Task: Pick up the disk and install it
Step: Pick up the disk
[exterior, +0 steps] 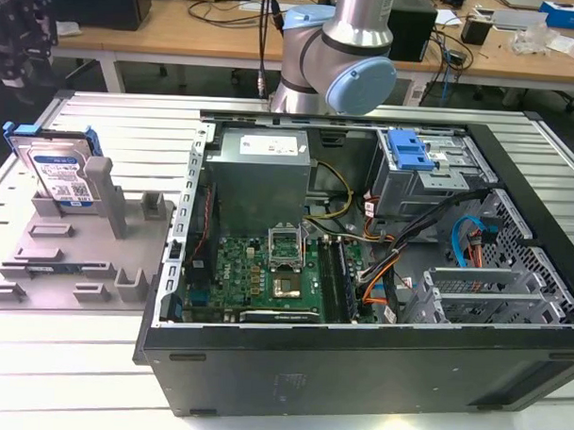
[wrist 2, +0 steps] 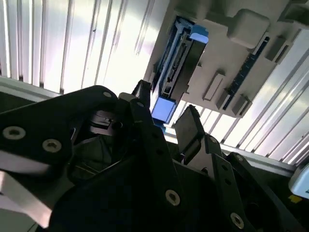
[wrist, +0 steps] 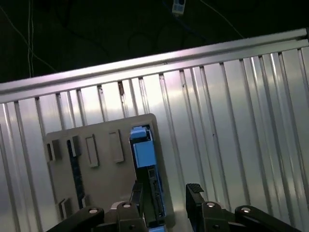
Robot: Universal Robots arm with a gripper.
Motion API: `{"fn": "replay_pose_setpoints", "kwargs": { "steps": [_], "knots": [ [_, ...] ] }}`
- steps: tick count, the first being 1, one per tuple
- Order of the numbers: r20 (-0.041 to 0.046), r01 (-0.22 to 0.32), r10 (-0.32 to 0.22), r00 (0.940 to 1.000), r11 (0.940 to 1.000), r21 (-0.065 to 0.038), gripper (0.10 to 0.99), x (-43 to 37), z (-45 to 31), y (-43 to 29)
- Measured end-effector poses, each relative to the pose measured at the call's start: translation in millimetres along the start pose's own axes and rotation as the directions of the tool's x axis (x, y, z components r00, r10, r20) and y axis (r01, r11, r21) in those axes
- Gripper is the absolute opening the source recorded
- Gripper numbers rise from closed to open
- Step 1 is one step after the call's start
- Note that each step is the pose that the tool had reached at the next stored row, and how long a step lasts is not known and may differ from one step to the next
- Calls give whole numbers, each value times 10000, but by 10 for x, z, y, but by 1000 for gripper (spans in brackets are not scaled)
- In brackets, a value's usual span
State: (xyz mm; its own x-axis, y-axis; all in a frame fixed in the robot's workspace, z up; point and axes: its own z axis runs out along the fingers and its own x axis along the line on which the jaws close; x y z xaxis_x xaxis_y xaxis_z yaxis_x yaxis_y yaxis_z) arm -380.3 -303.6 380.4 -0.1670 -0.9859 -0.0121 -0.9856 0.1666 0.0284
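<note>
Ribbed bare metal on the table (exterior: pixel 111 119), bright and shiny. Matt grey plastic for the holder block (exterior: pixel 40 263). Silver metal on the disk (exterior: pixel 62 174), glossy blue plastic round its edge. Matt black on the gripper (wrist 2: pixel 166 104). Dull black sheet metal for the computer case (exterior: pixel 357 368).

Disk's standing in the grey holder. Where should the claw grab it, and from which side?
Probably grip the disk near its upper edge, claw across its flat faces, coming from above: it stands on edge in the holder, top free.
</note>
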Motion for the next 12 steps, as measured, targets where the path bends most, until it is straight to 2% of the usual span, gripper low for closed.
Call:
{"fn": "replay_pose_setpoints", "kwargs": {
  "steps": [5,12],
  "knots": [
    [-67,1020,-1020,9948,9948,-7,482,2,16,9],
    [-100,1719,-1720,9851,9851,-39,482,11,82,55]
  ]
}}
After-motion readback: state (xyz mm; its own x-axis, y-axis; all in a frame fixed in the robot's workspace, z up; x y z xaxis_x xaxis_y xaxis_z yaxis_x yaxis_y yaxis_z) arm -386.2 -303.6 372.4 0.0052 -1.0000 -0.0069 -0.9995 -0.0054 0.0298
